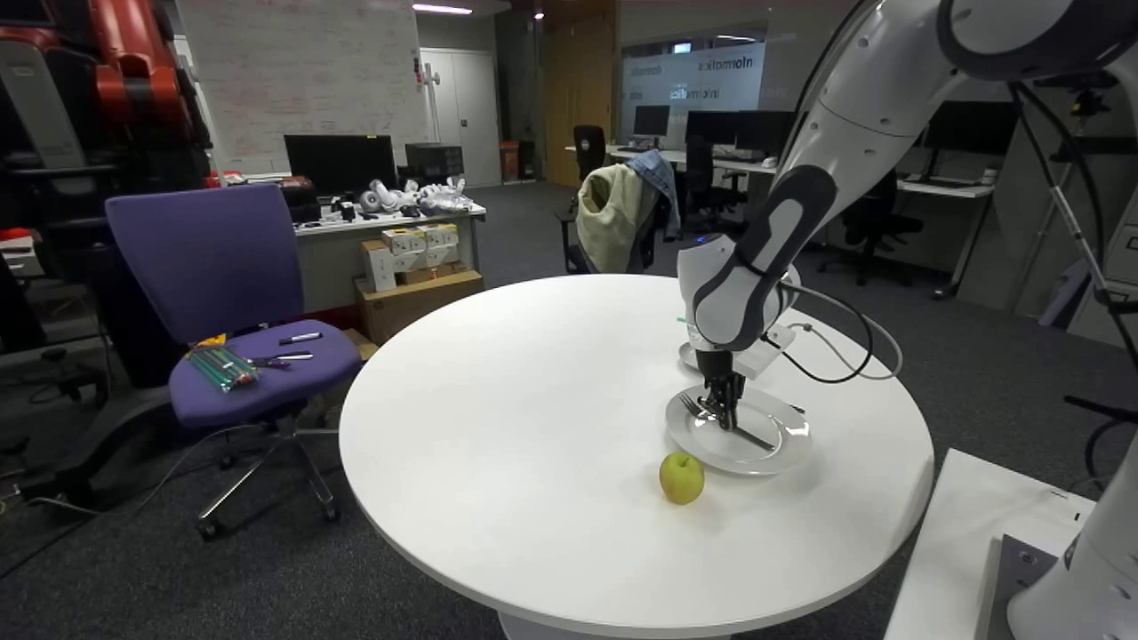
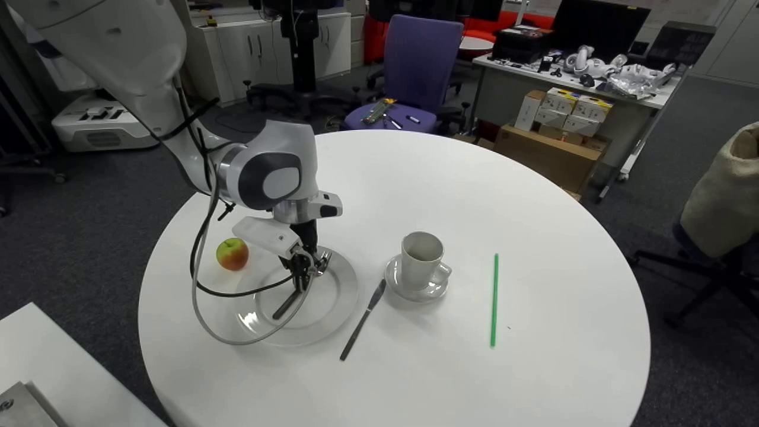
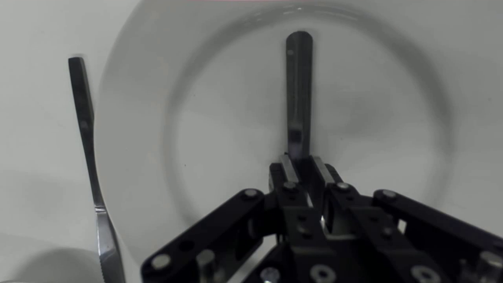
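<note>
In an exterior view, the robot arm (image 1: pixel 853 124) is leaning over a white round table (image 1: pixel 498 400), and its gripper (image 1: pixel 727 425) is pointing almost straight down into a white plate (image 1: pixel 693 449). A metal fork (image 1: pixel 756 439) is lying across this plate, with its tines and the end of its handle appearing on opposite sides of the gripper. A yellow-green apple (image 1: pixel 682 478) is resting on the table just beside the plate rim. Apart from the table, a purple office chair (image 1: pixel 209 258) is standing, and a packet of green sticks (image 1: pixel 222 367) is lying on its seat.

In an exterior view, a white cup (image 2: pixel 418 261) is standing upright on a saucer (image 2: pixel 428 292), near to the plate. A table knife (image 2: pixel 362 323) is lying beside the plate, its blade tip coming close to the saucer. A green straw (image 2: pixel 494 299) is lying farther from the gripper, on the opposite side of the cup. Here the apple is showing also a red side.

In the wrist view, the two fingers (image 3: pixel 289 169) are standing close together and are holding the fork clamped between them, near the middle of its length. The handle is extending straight away from the fingers over the well of the plate, while the gripper is hiding the tines. The knife is lying along the outside of the plate rim, and its blade is showing small teeth.
</note>
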Tool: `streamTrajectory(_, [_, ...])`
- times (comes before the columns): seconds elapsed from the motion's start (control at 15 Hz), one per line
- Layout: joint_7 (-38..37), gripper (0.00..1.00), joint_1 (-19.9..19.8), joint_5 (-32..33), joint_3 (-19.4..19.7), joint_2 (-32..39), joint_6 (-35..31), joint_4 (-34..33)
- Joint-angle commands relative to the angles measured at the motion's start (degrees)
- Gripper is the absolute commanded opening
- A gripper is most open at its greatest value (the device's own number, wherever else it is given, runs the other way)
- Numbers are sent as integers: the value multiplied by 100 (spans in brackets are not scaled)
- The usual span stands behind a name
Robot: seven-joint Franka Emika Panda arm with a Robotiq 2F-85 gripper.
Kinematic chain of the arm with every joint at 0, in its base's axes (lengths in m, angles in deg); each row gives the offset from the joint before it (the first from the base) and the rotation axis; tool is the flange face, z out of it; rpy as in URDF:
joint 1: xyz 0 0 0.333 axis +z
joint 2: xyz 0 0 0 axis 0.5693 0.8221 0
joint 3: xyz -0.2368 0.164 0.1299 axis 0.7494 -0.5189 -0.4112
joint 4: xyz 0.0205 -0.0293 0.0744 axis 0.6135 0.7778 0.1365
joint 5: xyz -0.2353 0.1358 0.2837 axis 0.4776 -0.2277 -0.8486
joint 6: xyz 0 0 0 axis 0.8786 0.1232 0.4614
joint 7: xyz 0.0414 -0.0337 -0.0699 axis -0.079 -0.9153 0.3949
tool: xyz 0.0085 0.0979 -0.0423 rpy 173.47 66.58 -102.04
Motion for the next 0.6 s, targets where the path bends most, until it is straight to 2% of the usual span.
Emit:
streamTrajectory(0.0, [-147, 3, 139, 174, 86, -193, -285, 243])
streamTrajectory(0.53, [-496, 3, 570, 745, 266, -557, -958, 690])
